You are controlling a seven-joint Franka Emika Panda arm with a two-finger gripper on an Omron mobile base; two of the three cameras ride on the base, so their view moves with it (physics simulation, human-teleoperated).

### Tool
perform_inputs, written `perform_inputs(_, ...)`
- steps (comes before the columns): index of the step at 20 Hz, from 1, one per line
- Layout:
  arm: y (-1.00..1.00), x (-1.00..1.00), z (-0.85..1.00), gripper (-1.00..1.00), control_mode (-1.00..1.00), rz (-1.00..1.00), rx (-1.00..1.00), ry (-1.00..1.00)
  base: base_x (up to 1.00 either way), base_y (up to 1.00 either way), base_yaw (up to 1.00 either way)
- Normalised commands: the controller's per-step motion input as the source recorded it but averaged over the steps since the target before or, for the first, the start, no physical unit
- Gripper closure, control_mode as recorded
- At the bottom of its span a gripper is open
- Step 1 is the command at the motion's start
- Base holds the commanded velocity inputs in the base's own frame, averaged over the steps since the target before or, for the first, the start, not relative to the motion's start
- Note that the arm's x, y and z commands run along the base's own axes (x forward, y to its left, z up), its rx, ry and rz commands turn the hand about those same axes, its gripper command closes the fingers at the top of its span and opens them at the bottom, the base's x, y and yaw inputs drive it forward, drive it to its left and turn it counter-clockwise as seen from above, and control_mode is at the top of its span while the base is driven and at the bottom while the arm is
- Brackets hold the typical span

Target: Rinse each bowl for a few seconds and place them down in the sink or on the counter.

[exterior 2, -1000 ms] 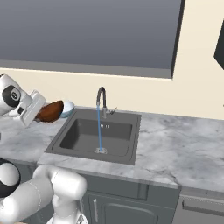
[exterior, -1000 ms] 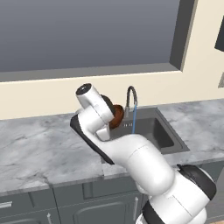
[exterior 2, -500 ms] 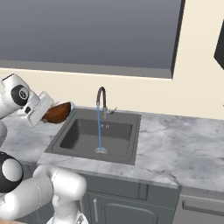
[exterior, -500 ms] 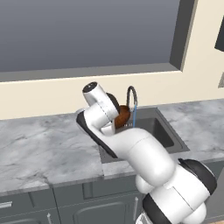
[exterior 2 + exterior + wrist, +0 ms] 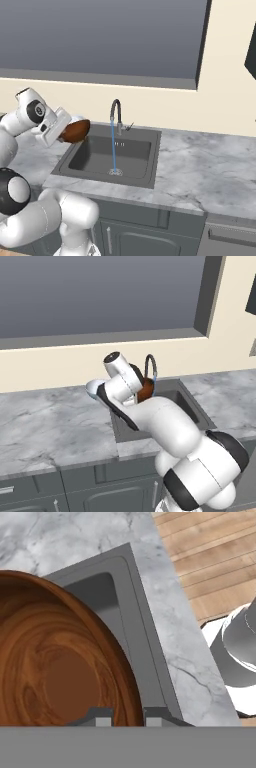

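The dark reddish-brown wooden bowl (image 5: 76, 130) hangs tilted over the left edge of the sink (image 5: 143, 176), with my gripper (image 5: 63, 135) shut on its rim. In the hand view the bowl (image 5: 50, 662) takes up the left half, and its rim sits between my gripper's (image 5: 129, 718) two tips. The left base view has the brown bowl (image 5: 145, 390) just left of the faucet (image 5: 150, 363). The pale blue-white bowl (image 5: 92, 388) sits on the counter (image 5: 45, 426) left of the sink, partly behind my arm. A thin stream of water (image 5: 114, 149) runs from the faucet (image 5: 115, 112) into the basin, to the right of the held bowl.
The marbled counter (image 5: 200, 165) stretches right of the sink. A window wall rises right behind the faucet. Dark cabinet fronts (image 5: 165, 230) lie below. The sink's rim (image 5: 145, 627) and wood floor (image 5: 215, 557) appear in the hand view.
My arm has swung right with the brown bowl, carrying it from over the counter to the sink's left edge, closer to the faucet. The water keeps running.
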Motion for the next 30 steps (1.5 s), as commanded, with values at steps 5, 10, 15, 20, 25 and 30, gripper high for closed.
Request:
perform_inputs(5, -0.22, 0.08, -0.08, 1.0, -1.0, -0.01, 0.0, 0.0, 0.0, 0.0, 0.0)
perform_inputs(10, -0.1, 0.1, -0.14, 1.0, -1.0, 0.0, 0.0, 0.0, 0.0, 0.0, 0.0)
perform_inputs(15, -0.2, 0.1, -0.12, 1.0, -1.0, 0.0, 0.0, 0.0, 0.0, 0.0, 0.0)
perform_inputs(20, -0.21, 0.13, -0.07, 1.0, -1.0, 0.0, 0.0, 0.0, 0.0, 0.0, 0.0)
perform_inputs(25, -0.14, 0.13, -0.11, 1.0, -1.0, 0.0, 0.0, 0.01, 0.0, 0.0, 0.0)
perform_inputs(30, -0.11, 0.15, -0.18, 1.0, -1.0, 0.0, 0.0, 0.02, 0.0, 0.0, 0.0)
